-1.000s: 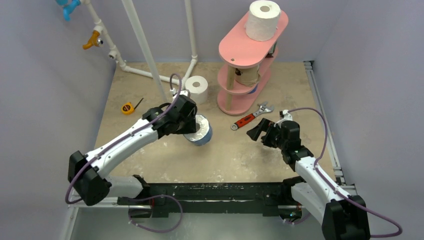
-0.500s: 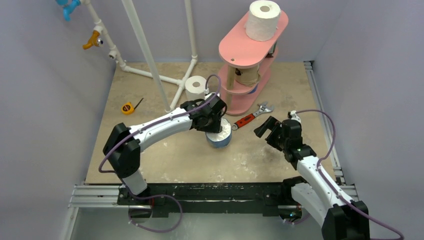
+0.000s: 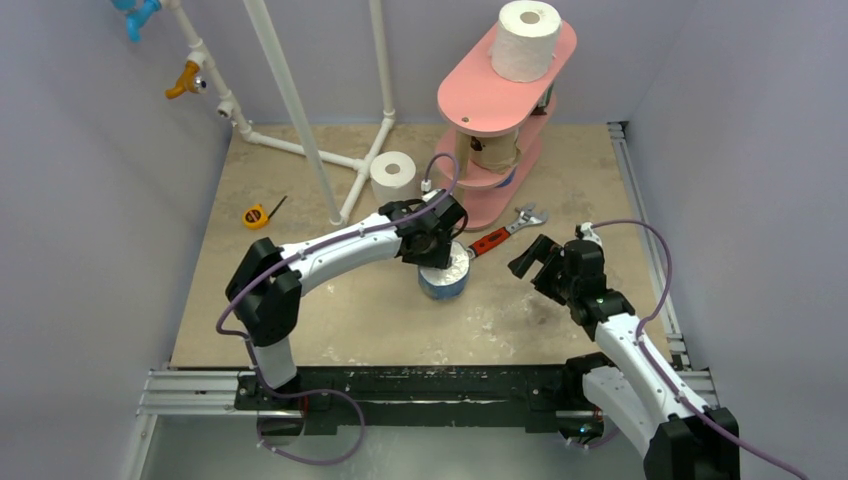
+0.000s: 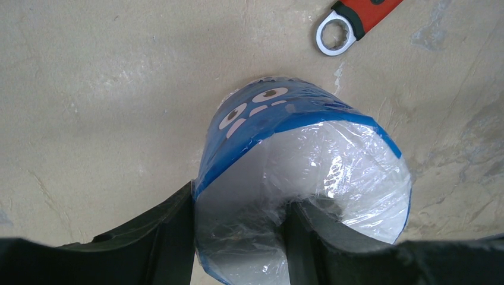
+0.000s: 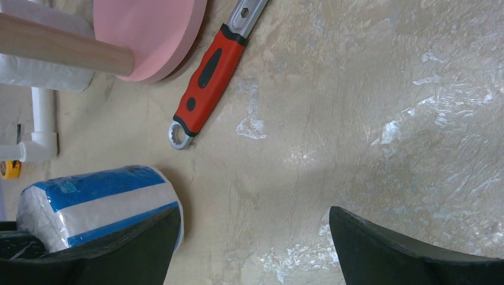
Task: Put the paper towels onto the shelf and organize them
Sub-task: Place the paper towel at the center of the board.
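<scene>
My left gripper (image 3: 436, 252) is shut on the blue-wrapped paper towel roll (image 3: 444, 274), with one finger in the core and the other outside the wall (image 4: 178, 231). The roll (image 4: 279, 119) stands on the floor, just in front of the pink shelf (image 3: 480, 100). A white roll (image 3: 527, 40) stands on the top board and a tan roll (image 3: 492, 150) sits on the middle board. Another white roll (image 3: 393, 178) stands on the floor left of the shelf. To the right of the blue roll (image 5: 95, 196), my right gripper (image 3: 530, 262) is open and holds nothing.
A red-handled wrench (image 3: 495, 238) lies between the shelf base and the blue roll. The white pipe frame (image 3: 300, 110) stands at the back left. A yellow tape measure (image 3: 256, 215) lies on the floor at the left. Grey walls close in both sides.
My left arm has carried the blue-wrapped roll to the right, from mid-floor to just in front of the shelf. The right gripper shifted slightly right and stays open.
</scene>
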`<state>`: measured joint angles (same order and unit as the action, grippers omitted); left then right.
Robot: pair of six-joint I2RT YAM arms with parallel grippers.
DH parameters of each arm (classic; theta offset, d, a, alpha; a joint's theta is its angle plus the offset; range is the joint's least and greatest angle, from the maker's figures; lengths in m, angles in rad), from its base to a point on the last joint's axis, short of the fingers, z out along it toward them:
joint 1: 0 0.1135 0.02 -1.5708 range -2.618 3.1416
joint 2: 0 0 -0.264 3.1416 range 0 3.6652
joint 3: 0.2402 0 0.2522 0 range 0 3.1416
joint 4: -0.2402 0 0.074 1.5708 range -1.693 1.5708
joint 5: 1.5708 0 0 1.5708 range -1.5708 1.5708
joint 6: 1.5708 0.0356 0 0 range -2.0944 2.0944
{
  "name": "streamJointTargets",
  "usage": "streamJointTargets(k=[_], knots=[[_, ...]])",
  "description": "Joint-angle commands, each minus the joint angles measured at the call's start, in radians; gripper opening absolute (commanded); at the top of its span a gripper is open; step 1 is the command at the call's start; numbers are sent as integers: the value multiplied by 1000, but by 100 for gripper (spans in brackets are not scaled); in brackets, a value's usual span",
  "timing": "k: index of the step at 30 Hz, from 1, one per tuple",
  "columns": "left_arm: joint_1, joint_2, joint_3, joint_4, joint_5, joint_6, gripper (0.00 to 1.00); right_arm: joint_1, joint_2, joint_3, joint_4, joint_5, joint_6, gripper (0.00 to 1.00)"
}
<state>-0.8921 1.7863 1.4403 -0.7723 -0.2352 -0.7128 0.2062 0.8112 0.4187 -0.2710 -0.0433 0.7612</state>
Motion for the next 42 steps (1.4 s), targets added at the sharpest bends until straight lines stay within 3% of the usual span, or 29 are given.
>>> streamJointTargets(k=[1,5,16,21,26,31,37,42], knots=[[-7,3,57,9,-26,11,37,-4,-3,40,-2,-1,-20,99],[-9,4,61,3,-18,14,51,-4,-1,40,-5,-6,-23,99],[-19,-23,45,-5,-13,-8,70,-4,-9,43,-9,-37,-35,99],[-21,-138,51,-38,-33,-25,80,-4,-22,67,-15,-62,-75,99],[-19,-302,57,-109,-141,-46,88,-5,-8,96,0,-121,-72,99],[-12,-563,-129,-93,-309,-185,89,-2,7,90,70,-238,-4,98],[-9,-825,-450,-20,-373,-375,89,23,23,134,89,-316,41,94],[-10,-978,-650,-1,-398,-506,88,118,78,202,75,-257,28,93]])
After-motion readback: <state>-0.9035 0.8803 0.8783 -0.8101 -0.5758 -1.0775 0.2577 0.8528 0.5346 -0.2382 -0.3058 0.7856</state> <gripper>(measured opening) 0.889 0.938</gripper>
